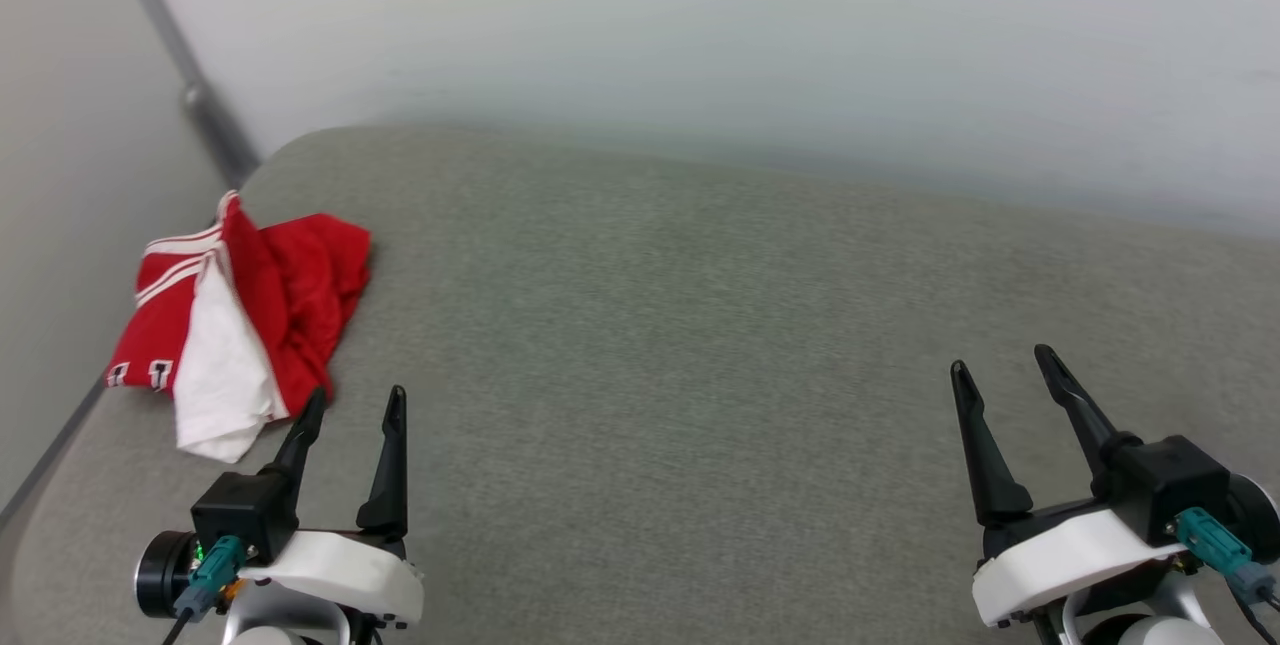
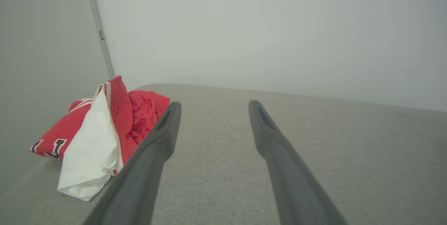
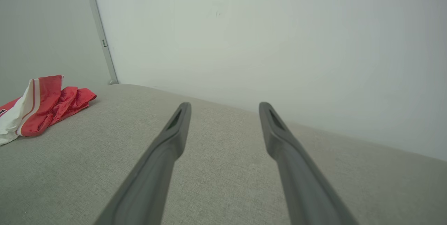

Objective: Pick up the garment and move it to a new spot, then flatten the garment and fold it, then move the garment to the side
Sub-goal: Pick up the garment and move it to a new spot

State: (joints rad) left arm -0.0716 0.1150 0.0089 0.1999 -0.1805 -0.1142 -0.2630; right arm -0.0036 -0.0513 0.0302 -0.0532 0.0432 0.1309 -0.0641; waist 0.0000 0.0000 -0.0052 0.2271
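Observation:
The garment [image 1: 265, 310] is a red shirt with a white sleeve, lying crumpled at the far left of the grey padded surface [image 1: 700, 325], close to its left edge. Black white-outlined letters show on its near red fold. My left gripper [image 1: 358, 393] is open just in front and to the right of it, its left fingertip close to the cloth, nothing between the fingers. In the left wrist view the garment [image 2: 104, 127] sits left of the open left gripper [image 2: 213, 103]. My right gripper [image 1: 1003, 357] stands open at the lower right, far from the garment [image 3: 45, 101].
Pale walls close off the back and the left side, meeting at a corner with a grey vertical strip [image 1: 190, 90] behind the garment. The surface's rounded left edge [image 1: 60, 435] runs just beside the garment. The grey surface stretches wide to the right.

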